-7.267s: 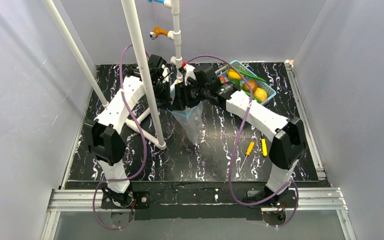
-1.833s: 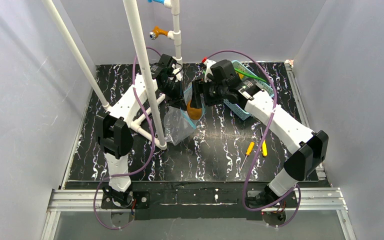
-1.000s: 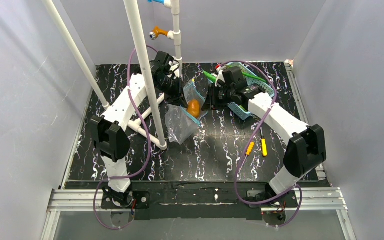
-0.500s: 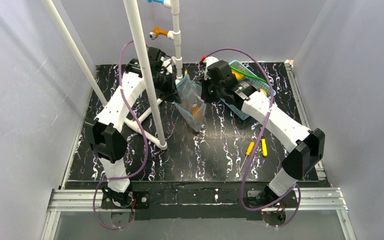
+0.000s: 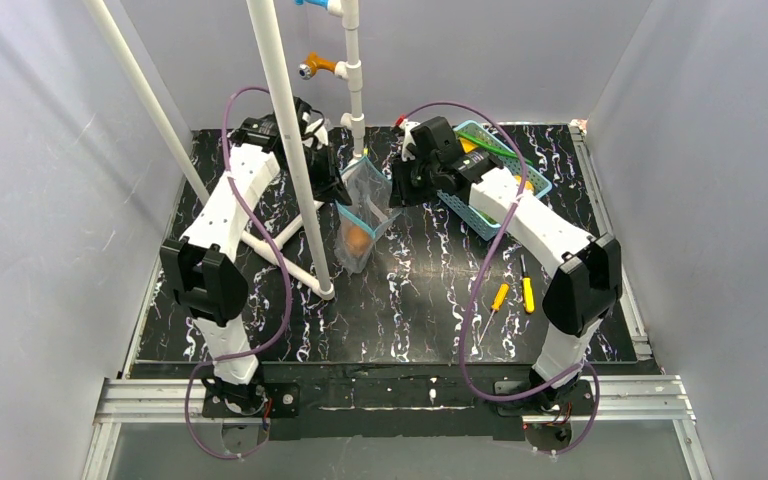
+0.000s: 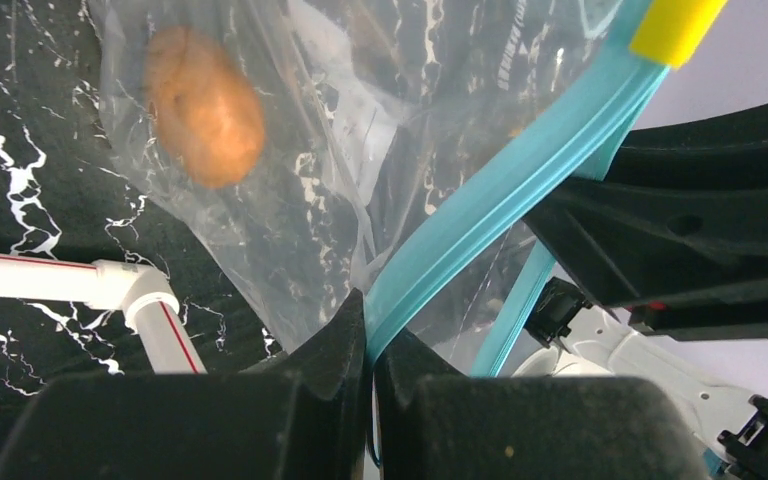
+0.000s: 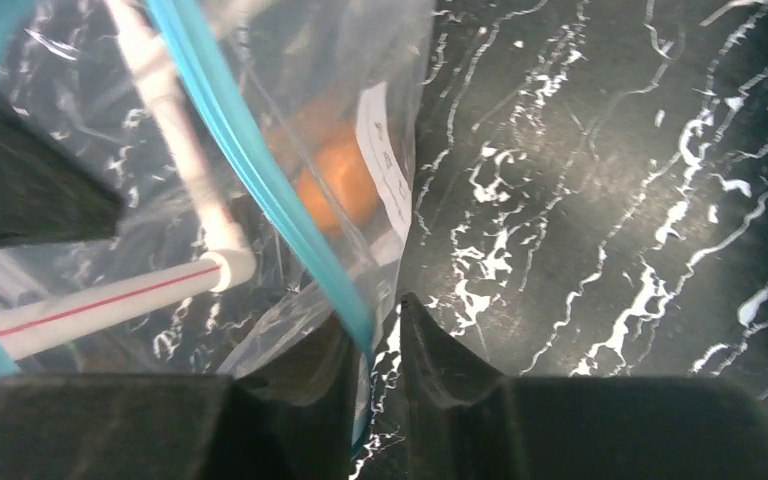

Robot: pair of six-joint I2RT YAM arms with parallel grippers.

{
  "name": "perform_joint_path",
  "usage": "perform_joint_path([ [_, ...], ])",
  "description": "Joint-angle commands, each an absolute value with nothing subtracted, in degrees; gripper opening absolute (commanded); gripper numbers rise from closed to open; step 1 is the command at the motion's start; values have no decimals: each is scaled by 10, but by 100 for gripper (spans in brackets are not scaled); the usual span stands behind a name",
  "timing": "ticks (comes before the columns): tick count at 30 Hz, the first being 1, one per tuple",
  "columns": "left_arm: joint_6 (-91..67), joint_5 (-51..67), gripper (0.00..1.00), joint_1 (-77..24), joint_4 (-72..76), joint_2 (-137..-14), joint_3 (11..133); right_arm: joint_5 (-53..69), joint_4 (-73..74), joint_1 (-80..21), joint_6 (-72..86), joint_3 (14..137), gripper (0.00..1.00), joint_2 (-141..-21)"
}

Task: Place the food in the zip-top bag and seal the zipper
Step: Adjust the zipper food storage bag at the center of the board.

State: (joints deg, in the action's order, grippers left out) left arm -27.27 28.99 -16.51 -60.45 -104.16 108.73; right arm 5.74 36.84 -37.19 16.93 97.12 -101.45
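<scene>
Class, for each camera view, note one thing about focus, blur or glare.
Left wrist: the brown-orange round toy fruit looks smeared behind the clear crinkly plastic bag, which carries pale glare. Right wrist: that fruit is blurred too. Top external: evenly lit, sharp throughout.

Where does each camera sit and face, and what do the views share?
Top external: above and behind the bases, facing down at the table; both arms show.
Left wrist: on the left arm, facing the zipper pinched in the left gripper.
Right wrist: on the right arm, facing down; right gripper straddles the zipper.
Shared: zip-top bag holding the brown-orange fruit.
</scene>
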Motion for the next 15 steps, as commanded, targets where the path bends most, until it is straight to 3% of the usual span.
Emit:
perform_joint_path([
  [1,-272,262,0,-192,-625,-1035,1093,130,375,-369,179,1022,33,-1016],
  [9,-284,181,0,-212,-635,-1051,1107,119,413,-366,159,1037,64,-953],
  [15,-286,177,0,-212,-638,-1058,1121,122,367,-310,177,974,74,-869],
])
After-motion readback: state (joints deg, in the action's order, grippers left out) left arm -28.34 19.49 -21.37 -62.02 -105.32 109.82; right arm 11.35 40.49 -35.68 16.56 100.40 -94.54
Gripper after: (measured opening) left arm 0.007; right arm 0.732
